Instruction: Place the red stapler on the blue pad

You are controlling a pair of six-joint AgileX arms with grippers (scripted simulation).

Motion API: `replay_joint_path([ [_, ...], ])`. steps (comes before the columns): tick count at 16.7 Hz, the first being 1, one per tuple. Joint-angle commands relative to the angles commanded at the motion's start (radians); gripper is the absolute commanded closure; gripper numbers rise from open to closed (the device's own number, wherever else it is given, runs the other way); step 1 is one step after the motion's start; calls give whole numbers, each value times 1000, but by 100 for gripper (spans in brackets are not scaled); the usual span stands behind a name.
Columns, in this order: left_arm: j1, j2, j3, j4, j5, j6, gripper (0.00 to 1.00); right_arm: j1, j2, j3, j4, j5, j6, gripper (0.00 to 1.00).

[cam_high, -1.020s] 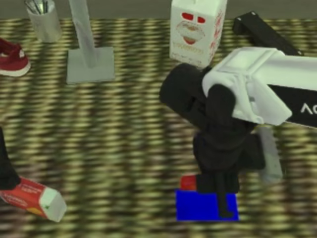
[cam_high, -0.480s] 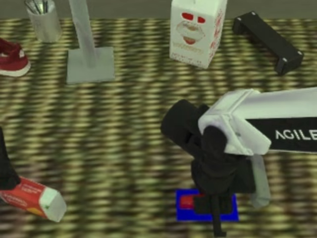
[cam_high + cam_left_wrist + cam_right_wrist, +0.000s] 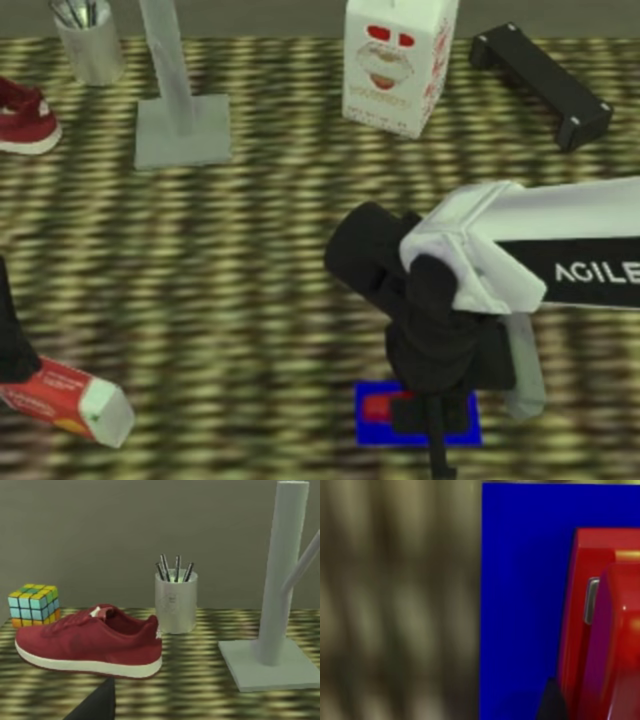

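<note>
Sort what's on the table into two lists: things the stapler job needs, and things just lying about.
Part of the job:
red stapler, lying on the blue pad
right gripper, over the pad

Just lying about:
red-and-white carton
black bar
red shoe
pen cup
white stand
puzzle cube
tipped carton

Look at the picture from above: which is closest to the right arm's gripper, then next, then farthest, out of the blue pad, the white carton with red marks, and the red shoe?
From the right gripper:
1. The blue pad, right under it, near the table's front edge.
2. The white carton, at the back, about mid-table.
3. The red shoe, far off at the back left edge.
</note>
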Motion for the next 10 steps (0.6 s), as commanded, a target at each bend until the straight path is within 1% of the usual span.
replay_joint_path([
  [7,0,0,0,0,0,0,0,0,0,0,0,0,0,2],
  [8,0,0,0,0,0,0,0,0,0,0,0,0,0,0],
  [10,0,0,0,0,0,0,0,0,0,0,0,0,0,0],
])
